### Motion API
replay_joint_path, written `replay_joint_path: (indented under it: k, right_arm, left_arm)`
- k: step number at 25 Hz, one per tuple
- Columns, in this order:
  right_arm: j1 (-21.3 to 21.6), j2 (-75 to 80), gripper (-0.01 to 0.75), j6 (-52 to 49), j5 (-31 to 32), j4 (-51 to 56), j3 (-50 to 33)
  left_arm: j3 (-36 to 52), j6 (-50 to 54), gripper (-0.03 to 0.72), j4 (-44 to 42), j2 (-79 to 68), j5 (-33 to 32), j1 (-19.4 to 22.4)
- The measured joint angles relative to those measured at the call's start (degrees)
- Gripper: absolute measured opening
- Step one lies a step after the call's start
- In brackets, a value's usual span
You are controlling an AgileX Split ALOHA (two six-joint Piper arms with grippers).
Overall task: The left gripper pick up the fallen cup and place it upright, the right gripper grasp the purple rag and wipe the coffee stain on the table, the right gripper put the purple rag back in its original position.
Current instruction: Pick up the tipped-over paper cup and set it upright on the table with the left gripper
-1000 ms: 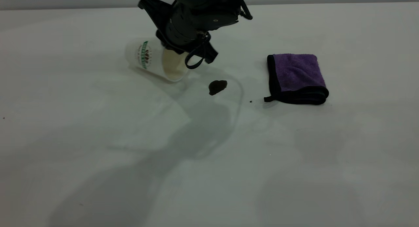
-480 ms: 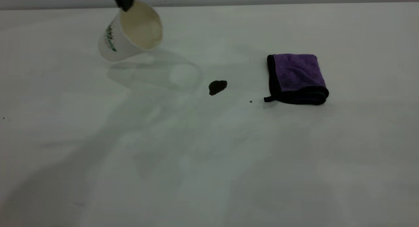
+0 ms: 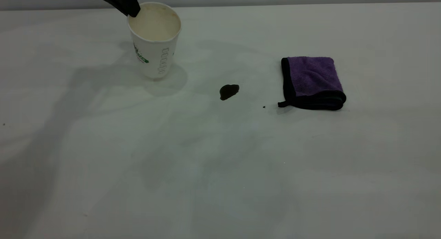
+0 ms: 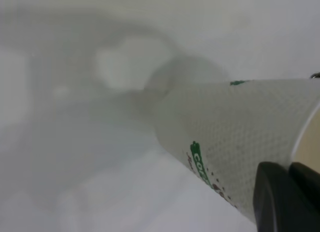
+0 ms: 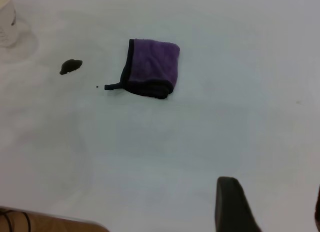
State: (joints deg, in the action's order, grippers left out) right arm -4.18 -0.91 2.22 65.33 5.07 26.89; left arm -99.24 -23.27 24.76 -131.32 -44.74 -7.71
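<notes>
Your cup point(image 3: 154, 39) hangs upright just above the worktop point(image 3: 220, 163) toward the far left, mouth up, cream inside showing. The left claw point(image 3: 132, 9) is at its rim on the far-left side, one finger point(image 4: 280, 202) pressed against the outer wall just below the lip — clamped on the rim, as far as you can see. The coffee stain point(image 3: 228, 91) lies on the bare worktop between the cup and the purple rag point(image 3: 311, 82), apart from both. The rag sits folded and flat, its loop tab pointing toward the stain. The right claw point(image 5: 270, 207) hangs high, well away from the rag, fingers spread apart and empty.
</notes>
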Motion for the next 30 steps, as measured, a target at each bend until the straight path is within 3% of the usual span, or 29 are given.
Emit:
replay_joint_path:
  k: [5, 14, 19, 25, 30]
  right_arm:
    - [0.00, 0.00, 0.426, 0.00, 0.00, 0.00, 0.00]
    - [0.00, 0.00, 0.426, 0.00, 0.00, 0.00, 0.00]
    - [0.00, 0.00, 0.426, 0.00, 0.00, 0.00, 0.00]
    - [0.00, 0.00, 0.426, 0.00, 0.00, 0.00, 0.00]
    - [0.00, 0.00, 0.426, 0.00, 0.00, 0.00, 0.00]
  left_arm:
    - [0.00, -1.09, 0.021, 2.70, -3.28, -0.28, 2.24]
    - [-0.04, -1.28, 0.047, 4.20, -4.35, 0.74, 2.35]
    - [-0.04, -1.28, 0.173, 4.03, -4.78, 0.74, 2.35]
    - [-0.04, -1.28, 0.402, 3.76, -3.06, -0.44, 2.35]
    - [-0.04, -1.28, 0.474, 3.42, 0.83, -5.45, 2.35]
